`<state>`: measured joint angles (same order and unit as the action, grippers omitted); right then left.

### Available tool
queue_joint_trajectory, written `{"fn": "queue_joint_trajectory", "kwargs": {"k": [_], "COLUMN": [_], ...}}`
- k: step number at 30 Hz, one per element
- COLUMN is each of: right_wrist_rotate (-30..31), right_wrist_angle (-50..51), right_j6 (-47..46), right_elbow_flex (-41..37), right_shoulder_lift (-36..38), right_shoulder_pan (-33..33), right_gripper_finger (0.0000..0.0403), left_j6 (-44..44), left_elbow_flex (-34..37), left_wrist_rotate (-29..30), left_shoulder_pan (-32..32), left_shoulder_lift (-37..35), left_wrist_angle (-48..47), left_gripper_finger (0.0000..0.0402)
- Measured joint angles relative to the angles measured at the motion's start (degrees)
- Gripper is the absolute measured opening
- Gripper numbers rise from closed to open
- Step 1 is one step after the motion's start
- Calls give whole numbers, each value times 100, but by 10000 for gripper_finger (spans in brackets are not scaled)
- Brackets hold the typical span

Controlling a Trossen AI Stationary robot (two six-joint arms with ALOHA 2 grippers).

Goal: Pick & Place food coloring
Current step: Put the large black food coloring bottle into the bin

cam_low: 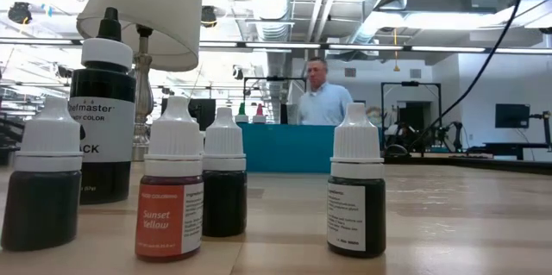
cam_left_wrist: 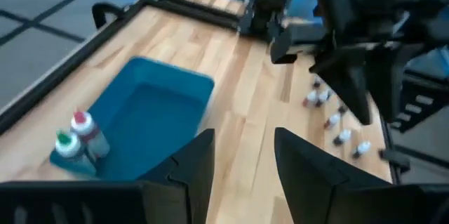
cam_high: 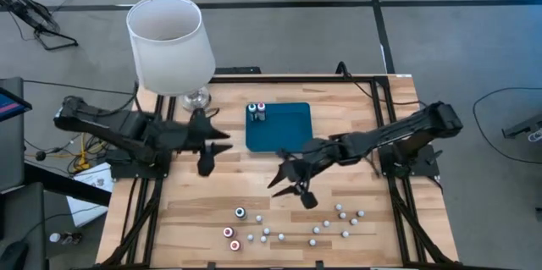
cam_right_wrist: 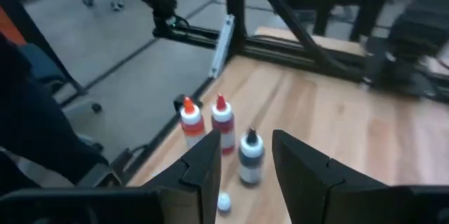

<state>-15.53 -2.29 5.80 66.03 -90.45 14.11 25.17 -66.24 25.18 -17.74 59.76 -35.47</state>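
Observation:
Two food coloring bottles, one green-topped and one red-topped, stand upright in the far left corner of the teal tray. Three larger bottles and several small white ones stand on the table near its front edge. My left gripper hovers open left of the tray, with nothing between its fingers. My right gripper hangs open above the table in front of the tray, facing the three larger bottles and holding nothing. Neither gripper appears in the low view.
A white-shaded lamp stands at the table's far left corner. The low view shows bottles close up, among them a tall black one. A person stands beyond the table. Bare wood lies between tray and bottles.

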Motion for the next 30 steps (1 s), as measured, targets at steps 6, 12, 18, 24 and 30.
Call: {"fn": "queue_joint_trajectory", "kwargs": {"k": [6, 12, 18, 24, 30], "right_wrist_rotate": [-87, 254, 212, 222, 218], "right_wrist_angle": [-86, -120, -124, -142, -98], "right_j6": [-655, -1009, -929, -1178, -1376], "right_elbow_flex": [42, 38, 46, 45, 45], "right_shoulder_lift": [-383, -303, -370, -321, -304], "right_shoulder_pan": [-45, -126, -188, -190, -170], "right_gripper_finger": [118, 118, 118, 118, 118], "left_j6": [324, 900, 1520, 1451, 1346], "left_elbow_flex": [2, 0, 433, 1266, 2049], "left_wrist_rotate": [209, 149, 554, 558, 149], "left_shoulder_pan": [-1036, -1992, -2731, -2709, -2502], "left_shoulder_lift": [323, 594, 658, 676, 676], "left_wrist_angle": [-146, -509, -352, 777, 1823], "left_gripper_finger": [139, 139, 139, 139, 139]}}
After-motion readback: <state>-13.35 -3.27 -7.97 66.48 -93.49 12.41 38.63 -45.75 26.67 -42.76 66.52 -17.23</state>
